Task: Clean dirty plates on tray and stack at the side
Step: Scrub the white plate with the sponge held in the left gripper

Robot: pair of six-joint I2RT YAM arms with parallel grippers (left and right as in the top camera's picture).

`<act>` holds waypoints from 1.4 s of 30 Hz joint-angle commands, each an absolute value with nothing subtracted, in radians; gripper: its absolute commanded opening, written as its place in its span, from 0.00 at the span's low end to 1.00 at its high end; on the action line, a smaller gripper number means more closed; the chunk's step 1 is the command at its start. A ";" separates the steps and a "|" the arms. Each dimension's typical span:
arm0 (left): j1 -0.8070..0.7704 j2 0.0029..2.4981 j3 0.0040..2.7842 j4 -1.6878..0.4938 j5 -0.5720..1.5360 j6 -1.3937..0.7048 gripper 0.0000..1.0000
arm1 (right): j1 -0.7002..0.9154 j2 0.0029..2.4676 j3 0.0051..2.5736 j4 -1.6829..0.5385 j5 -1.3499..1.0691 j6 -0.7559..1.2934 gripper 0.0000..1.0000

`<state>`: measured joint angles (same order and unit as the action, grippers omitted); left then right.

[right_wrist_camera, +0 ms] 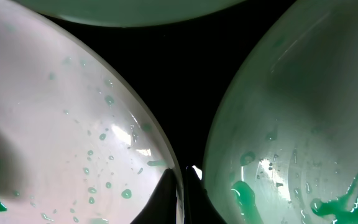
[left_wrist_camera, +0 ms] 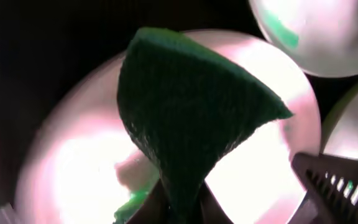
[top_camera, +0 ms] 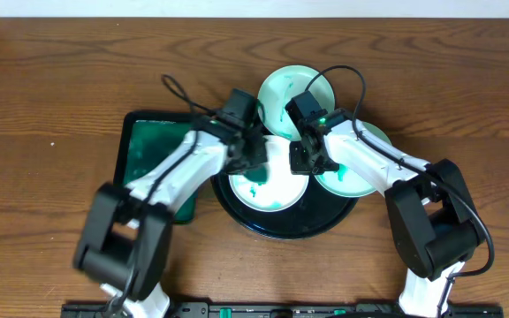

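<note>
The round black tray point(top_camera: 325, 221) holds two white plates with green smears, one in the middle point(top_camera: 272, 196) and one at the right point(top_camera: 353, 177). A third plate point(top_camera: 283, 88) lies at the tray's far edge. My left gripper point(top_camera: 256, 159) is shut on a dark green sponge point(left_wrist_camera: 191, 112), which hangs over the middle plate point(left_wrist_camera: 260, 180). My right gripper point(top_camera: 303, 163) is shut on that plate's right rim point(right_wrist_camera: 166, 155), one finger inside and one outside. The right plate point(right_wrist_camera: 303, 124) lies just beside it, wet with green liquid.
A rectangular black-rimmed green tray point(top_camera: 148, 146) sits left of the round tray, partly under my left arm. Wooden table surrounds everything. The two arms nearly meet over the tray's middle.
</note>
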<state>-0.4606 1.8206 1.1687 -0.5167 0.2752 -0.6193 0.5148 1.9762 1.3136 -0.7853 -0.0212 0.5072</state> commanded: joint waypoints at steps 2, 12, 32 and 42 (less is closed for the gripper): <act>-0.484 1.926 1.182 -0.429 0.439 -0.720 0.07 | 0.508 1.982 1.312 -0.778 0.083 0.508 0.01; -0.450 1.960 1.197 -0.692 0.015 -0.731 0.08 | 0.509 1.982 1.312 -0.778 0.089 0.508 0.01; -0.484 1.967 1.185 -0.482 0.490 -0.607 0.07 | 0.509 1.982 1.312 -0.777 0.089 0.508 0.01; -0.585 1.970 1.185 -0.461 0.521 -0.638 0.08 | 0.509 1.982 1.312 -0.778 0.089 0.508 0.01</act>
